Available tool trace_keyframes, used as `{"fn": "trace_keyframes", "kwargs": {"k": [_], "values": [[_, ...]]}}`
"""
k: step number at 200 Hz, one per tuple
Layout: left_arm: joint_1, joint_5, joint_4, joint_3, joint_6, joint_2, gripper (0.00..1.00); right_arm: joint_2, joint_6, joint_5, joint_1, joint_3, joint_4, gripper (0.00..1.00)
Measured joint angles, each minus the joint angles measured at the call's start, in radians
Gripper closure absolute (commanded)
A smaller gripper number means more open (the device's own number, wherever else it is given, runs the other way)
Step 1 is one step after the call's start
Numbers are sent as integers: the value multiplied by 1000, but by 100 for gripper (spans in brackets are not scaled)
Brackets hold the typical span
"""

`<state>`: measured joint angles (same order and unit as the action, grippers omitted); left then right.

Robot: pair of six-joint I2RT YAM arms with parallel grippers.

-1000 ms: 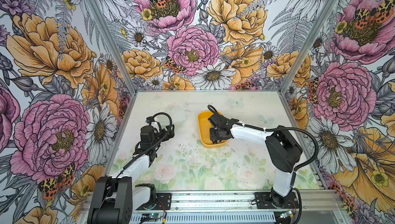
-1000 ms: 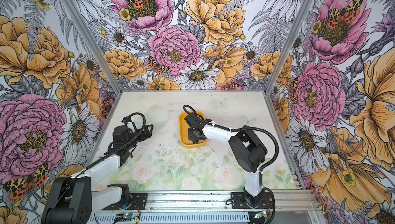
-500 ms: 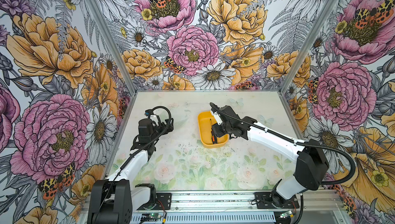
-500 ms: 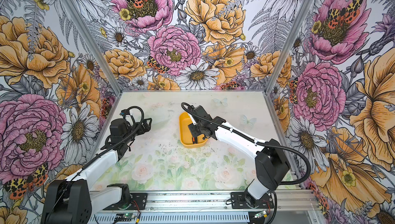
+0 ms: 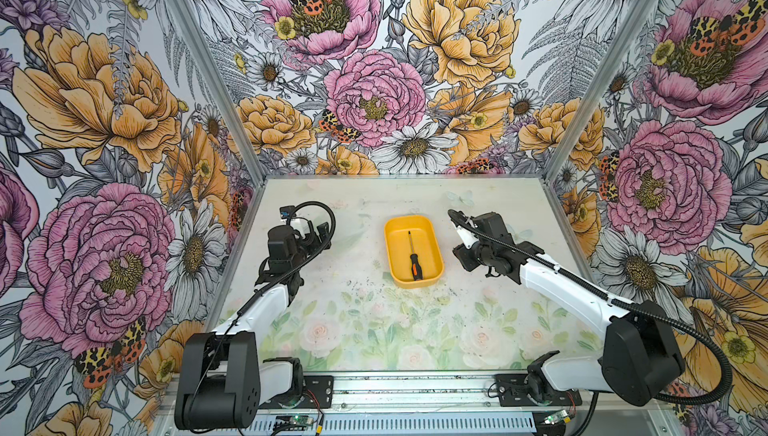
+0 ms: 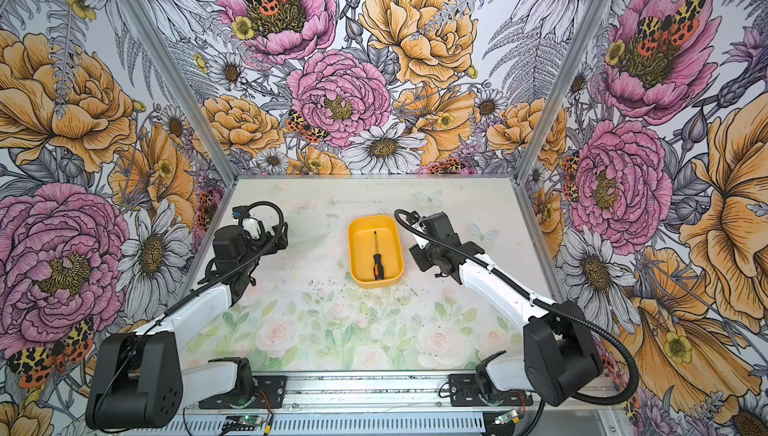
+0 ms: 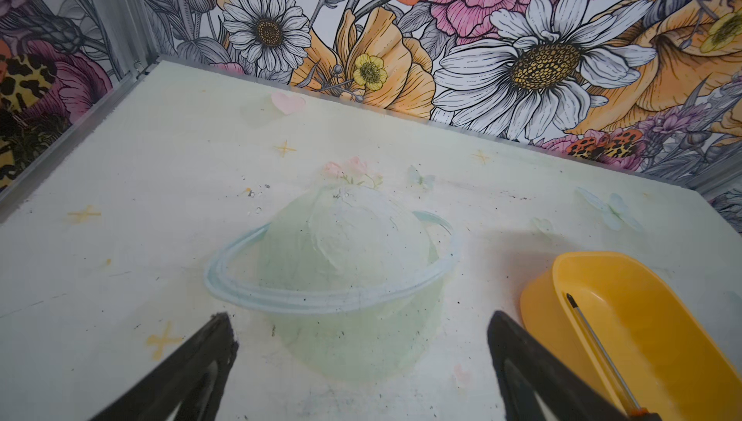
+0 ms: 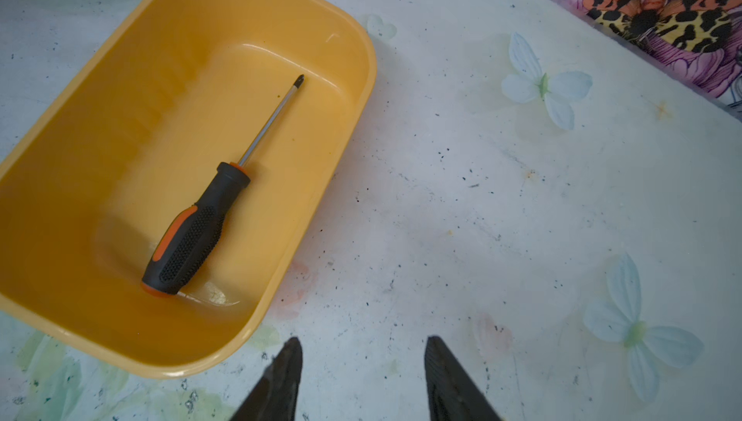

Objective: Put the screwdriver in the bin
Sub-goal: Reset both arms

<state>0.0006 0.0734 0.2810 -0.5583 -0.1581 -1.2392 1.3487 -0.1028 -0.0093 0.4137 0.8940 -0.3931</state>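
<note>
The screwdriver (image 8: 208, 206) lies flat inside the bin (image 8: 333, 9). The right gripper (image 8: 361, 375) stands beside the bin, jaws parted, empty. Retract clear of the rim without nudging it.

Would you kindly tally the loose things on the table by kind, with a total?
Screwdriver: 1, lying inside the bin
Bin: 1, on the table
Total: 2
</note>
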Motion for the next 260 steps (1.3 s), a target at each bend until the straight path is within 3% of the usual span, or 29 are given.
{"fn": "trace_keyframes", "kwargs": {"k": [68,181,260], "values": [[12,-59,196,43,87,-61,1,-6,20,-71,-261,-92,183,49],[13,-66,299,90,140,-62,1,-39,66,-48,-342,-272,457,49],[13,-74,425,158,150,-166,1,-11,124,-44,-407,-364,676,50]]}}
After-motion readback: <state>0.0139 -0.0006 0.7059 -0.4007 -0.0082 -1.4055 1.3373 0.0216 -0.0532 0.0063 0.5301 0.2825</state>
